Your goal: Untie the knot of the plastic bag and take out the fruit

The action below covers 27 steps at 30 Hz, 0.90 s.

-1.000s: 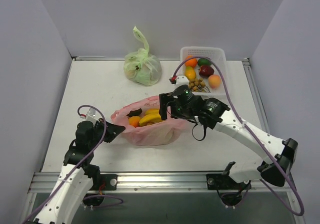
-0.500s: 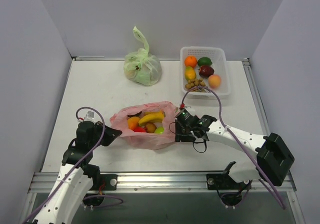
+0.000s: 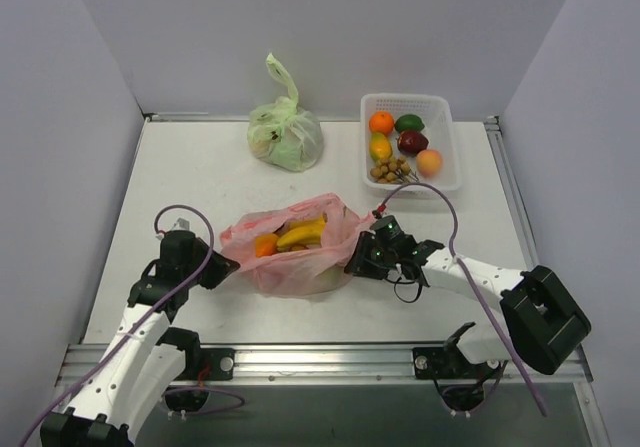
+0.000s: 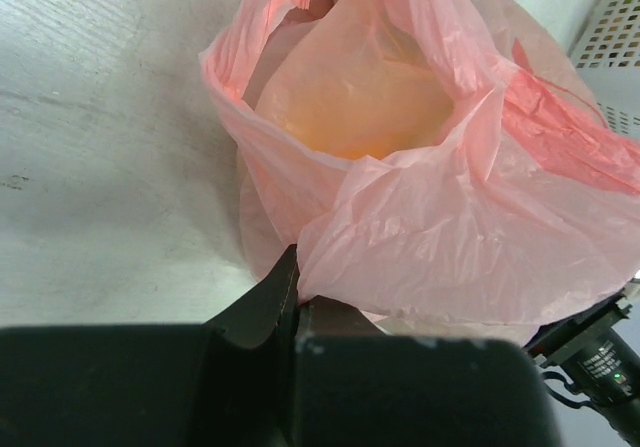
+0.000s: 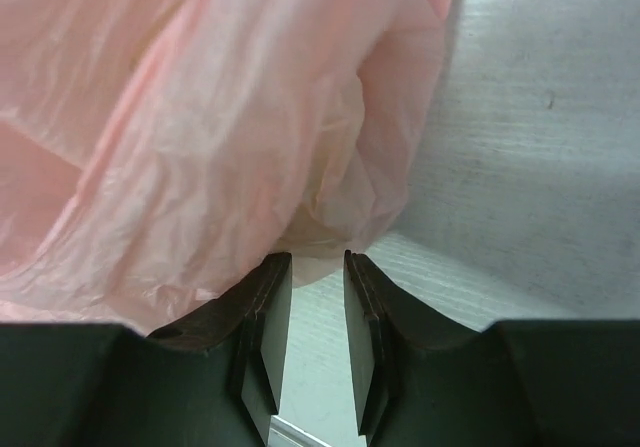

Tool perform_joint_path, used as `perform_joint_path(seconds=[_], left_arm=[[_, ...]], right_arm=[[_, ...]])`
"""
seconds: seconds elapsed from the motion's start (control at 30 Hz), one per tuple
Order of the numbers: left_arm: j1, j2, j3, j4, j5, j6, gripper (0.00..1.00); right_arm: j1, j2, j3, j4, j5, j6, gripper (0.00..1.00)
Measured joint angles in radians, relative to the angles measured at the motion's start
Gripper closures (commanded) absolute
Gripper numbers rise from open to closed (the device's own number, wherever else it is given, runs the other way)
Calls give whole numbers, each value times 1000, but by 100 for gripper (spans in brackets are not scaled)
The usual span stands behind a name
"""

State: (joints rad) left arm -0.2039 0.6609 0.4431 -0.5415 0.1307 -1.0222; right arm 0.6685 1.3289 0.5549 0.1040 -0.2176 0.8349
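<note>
The pink plastic bag [image 3: 300,267] lies mid-table with its mouth gaping upward. Inside it, fruit shows: a yellow banana bunch [image 3: 303,233] and an orange piece [image 3: 265,246]. The knot does not show in any view. My left gripper [image 3: 225,264] is shut on the bag's left rim; in the left wrist view its tips [image 4: 297,285] pinch a fold of the bag [image 4: 430,207]. My right gripper [image 3: 357,258] sits low against the bag's right side. In the right wrist view its jaws [image 5: 318,259] stand narrowly open, with bare table in the gap and the bag's [image 5: 180,117] fold at the tips.
A tied pale green bag [image 3: 285,135] stands at the back centre. A white basket [image 3: 410,97] with several fruits sits at the back right; its corner [image 4: 612,27] shows in the left wrist view. Walls close in the left, back and right sides.
My right arm has drawn back from over the bag's mouth and dropped to the bag's right side, its jaws narrowing. The left gripper keeps its hold on the rim.
</note>
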Motion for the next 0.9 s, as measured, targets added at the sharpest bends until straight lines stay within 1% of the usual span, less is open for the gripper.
perform_joint_path(seconds=[0.1,0.13,0.2,0.23,0.3,0.33,0.43,0.47,0.57,0.67,0.73,0.83,0.9], left_arm=[[0,40,24,2,1,23,100],[0,49,35,0,2,35,92],[0,59,64,-7,3,63,76],[0,59,80,-18,3,76,62],[0,53,119,-46,-4,111,50],[0,45,138,-64,-11,123,36],[0,16,205,-128,-37,175,18],[0,8,230,-149,-47,191,9],[0,-3,315,-209,-66,240,2],[-1,6,396,-248,-78,291,3],[-8,25,444,-264,-87,327,3],[-50,77,502,-271,-104,394,3],[-114,127,527,-270,-130,439,3]], right_arm=[[1,-11,47,-49,14,-40,66],[2,-26,67,-77,29,-55,60],[2,-81,101,-141,64,-85,53],[3,-115,118,-178,83,-103,45],[3,-192,151,-253,121,-137,39],[3,-225,171,-293,138,-155,34],[6,-289,242,-404,181,-205,29],[10,-299,280,-443,196,-220,28],[30,-298,378,-526,237,-256,22],[69,-260,504,-593,272,-278,14],[93,-216,580,-608,293,-287,10],[128,-131,666,-621,325,-292,10],[142,-75,700,-628,345,-290,10]])
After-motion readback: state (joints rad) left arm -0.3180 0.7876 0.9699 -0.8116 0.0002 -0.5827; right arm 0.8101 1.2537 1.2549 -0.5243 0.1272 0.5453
